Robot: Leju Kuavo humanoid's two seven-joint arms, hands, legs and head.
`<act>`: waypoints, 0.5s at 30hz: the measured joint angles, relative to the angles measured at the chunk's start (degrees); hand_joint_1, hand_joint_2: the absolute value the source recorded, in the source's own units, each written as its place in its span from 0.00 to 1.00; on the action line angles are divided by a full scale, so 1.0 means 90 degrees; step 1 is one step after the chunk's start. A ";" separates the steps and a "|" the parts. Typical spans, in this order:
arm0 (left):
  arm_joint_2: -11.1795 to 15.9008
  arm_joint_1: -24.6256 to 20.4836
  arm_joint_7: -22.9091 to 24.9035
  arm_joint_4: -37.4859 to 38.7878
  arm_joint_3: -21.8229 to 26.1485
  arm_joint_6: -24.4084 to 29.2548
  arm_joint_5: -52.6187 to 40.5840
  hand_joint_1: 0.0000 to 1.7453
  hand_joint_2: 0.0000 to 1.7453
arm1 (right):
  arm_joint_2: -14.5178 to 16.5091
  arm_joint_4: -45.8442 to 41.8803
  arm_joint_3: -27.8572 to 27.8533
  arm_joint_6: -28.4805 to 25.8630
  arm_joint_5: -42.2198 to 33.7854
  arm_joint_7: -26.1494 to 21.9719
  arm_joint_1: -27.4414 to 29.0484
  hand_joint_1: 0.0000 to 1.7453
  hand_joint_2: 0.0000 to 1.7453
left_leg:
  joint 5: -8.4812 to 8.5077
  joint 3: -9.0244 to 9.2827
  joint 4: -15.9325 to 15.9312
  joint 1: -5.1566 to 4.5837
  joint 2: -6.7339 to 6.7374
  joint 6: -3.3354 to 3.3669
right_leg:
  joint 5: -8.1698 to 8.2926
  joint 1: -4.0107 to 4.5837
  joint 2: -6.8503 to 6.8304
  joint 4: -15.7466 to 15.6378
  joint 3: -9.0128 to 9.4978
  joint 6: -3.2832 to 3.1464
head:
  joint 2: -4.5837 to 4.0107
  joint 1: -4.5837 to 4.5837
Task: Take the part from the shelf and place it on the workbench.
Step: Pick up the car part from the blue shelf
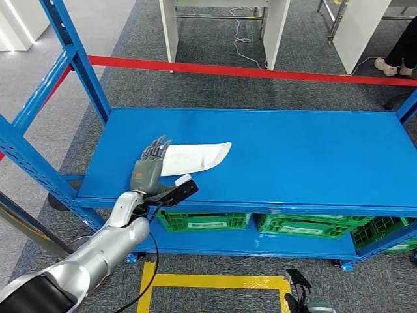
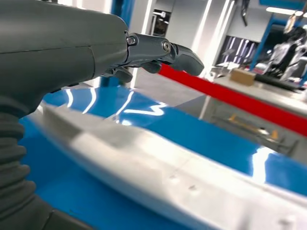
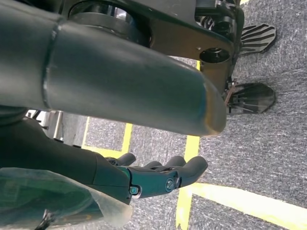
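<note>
Head view: my left hand (image 1: 149, 171) reaches over the white part's (image 1: 197, 157) end; my right hand (image 3: 159, 175) hangs empty, fingers loosely extended.

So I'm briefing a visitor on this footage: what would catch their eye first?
The bright blue shelf across the middle, with a flat white part lying near its left end. The left robot hand reaches over the part's near end, and red tape crosses the floor behind the shelf.
</note>
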 joint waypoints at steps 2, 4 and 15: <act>0.0006 0.0001 0.0025 0.0137 0.0013 0.0017 -0.0005 0.00 1.00 | 0.0000 0.0001 0.0009 0.0000 0.0004 0.0000 0.0000 0.00 0.00 | 0.0000 0.0000 0.0000 0.0000 0.0000 0.0000 | 0.0000 0.0000 0.0000 0.0000 0.0000 0.0000 | 0.0000 -0.0001; 0.0012 0.0002 0.0030 0.0243 0.0033 0.0024 -0.0005 0.00 1.00 | 0.0000 0.0001 0.0018 0.0000 0.0007 0.0000 0.0001 0.00 0.00 | 0.0000 0.0000 0.0000 0.0000 0.0000 0.0000 | 0.0000 0.0000 -0.0001 0.0000 0.0000 0.0000 | 0.0000 -0.0001; 0.0016 0.0005 0.0188 0.0426 0.0208 0.0087 -0.0386 0.09 1.00 | 0.0000 0.0002 0.0063 0.0000 0.0039 0.0000 0.0002 0.00 0.00 | 0.0001 0.0000 0.0000 0.0000 -0.0001 0.0000 | 0.0002 0.0000 -0.0002 0.0000 0.0000 -0.0001 | 0.0000 0.0000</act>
